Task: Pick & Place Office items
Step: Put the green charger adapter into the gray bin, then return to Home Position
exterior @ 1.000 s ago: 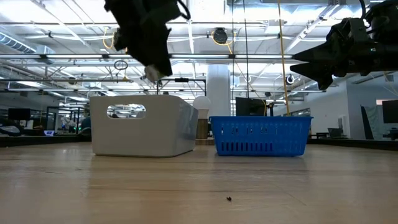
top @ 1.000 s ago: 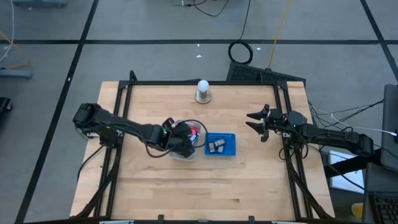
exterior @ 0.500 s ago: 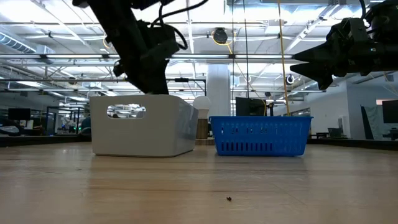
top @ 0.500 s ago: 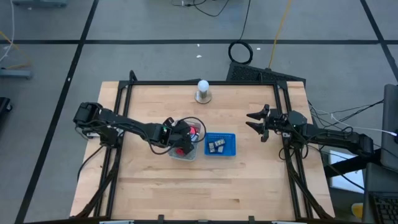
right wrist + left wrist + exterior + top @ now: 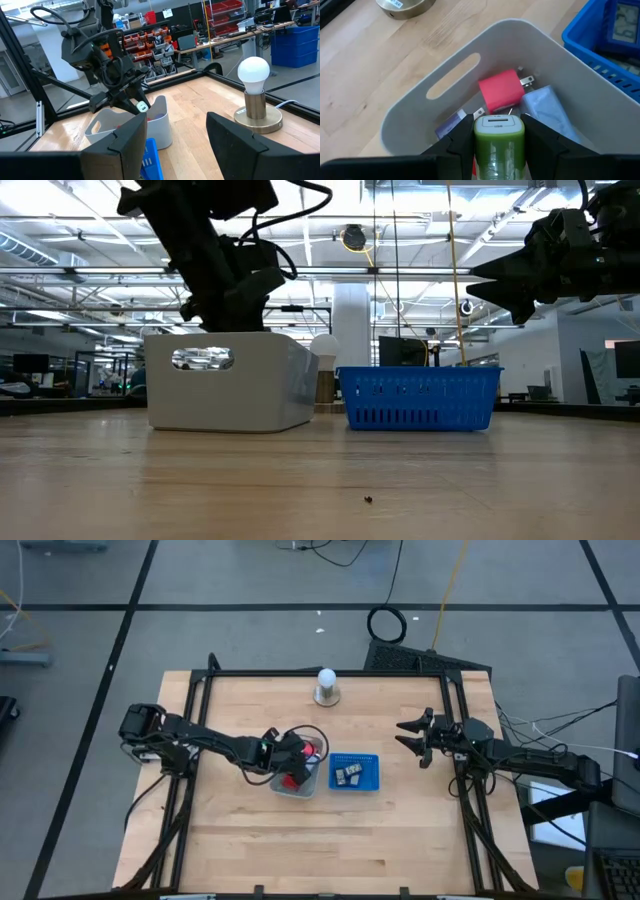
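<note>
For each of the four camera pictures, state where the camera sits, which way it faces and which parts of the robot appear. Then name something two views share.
High view: above the table, facing down; both arms, left gripper over the white tray.
Low view: at tabletop height, facing across; arms enter from above.
Left wrist view: looks into the tray; own fingers hold a green charger.
Right wrist view: faces across the table; own open right gripper at the bottom.
Shared: the blue basket, high and low views.

A green charger (image 5: pixel 498 141) with a pale top face stands upright, clamped between dark fingers over the open white bin (image 5: pixel 415 117). Inside the bin a red plug-in charger (image 5: pixel 501 90) lies prongs outward, touching a light blue one (image 5: pixel 546 107); a purple item (image 5: pixel 449 125), partly hidden, sits beside them.
</note>
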Robot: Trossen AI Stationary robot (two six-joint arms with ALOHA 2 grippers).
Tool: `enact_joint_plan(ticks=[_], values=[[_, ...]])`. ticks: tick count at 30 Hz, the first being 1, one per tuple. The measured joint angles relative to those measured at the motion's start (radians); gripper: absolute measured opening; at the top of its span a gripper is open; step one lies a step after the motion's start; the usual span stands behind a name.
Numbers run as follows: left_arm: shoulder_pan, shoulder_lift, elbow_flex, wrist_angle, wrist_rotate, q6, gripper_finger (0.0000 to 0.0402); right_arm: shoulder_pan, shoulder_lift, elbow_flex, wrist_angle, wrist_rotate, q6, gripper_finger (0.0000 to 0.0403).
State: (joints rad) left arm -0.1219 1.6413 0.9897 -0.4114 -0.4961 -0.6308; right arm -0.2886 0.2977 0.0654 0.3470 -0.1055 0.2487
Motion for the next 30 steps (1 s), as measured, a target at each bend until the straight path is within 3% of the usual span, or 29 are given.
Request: enact_joint_plan(ticks=[6, 14, 20, 30], values=[[0.0, 0.0, 0.0, 0.002, 0.0, -0.006, 0.0131, 0.0, 0.0, 0.0, 0.0, 0.0, 0.0, 0.0196], [-0.003, 0.0, 0.0, 0.003, -0.001, -0.006, 0.0233, 0.0, 0.0, 0.0, 0.0, 0.0, 0.0, 0.0196], [-0.011, 0.0, 0.0, 0.03, 0.015, 0.002, 0.0271, 0.0, 0.0, 0.0, 0.0, 0.0, 0.0, 0.0196], [-0.051, -0.044, 0.0, 0.232, 0.279, 0.126, 0.0287, 0.0, 0.0, 0.0, 0.0, 0.0, 0.0, 0.0196]])
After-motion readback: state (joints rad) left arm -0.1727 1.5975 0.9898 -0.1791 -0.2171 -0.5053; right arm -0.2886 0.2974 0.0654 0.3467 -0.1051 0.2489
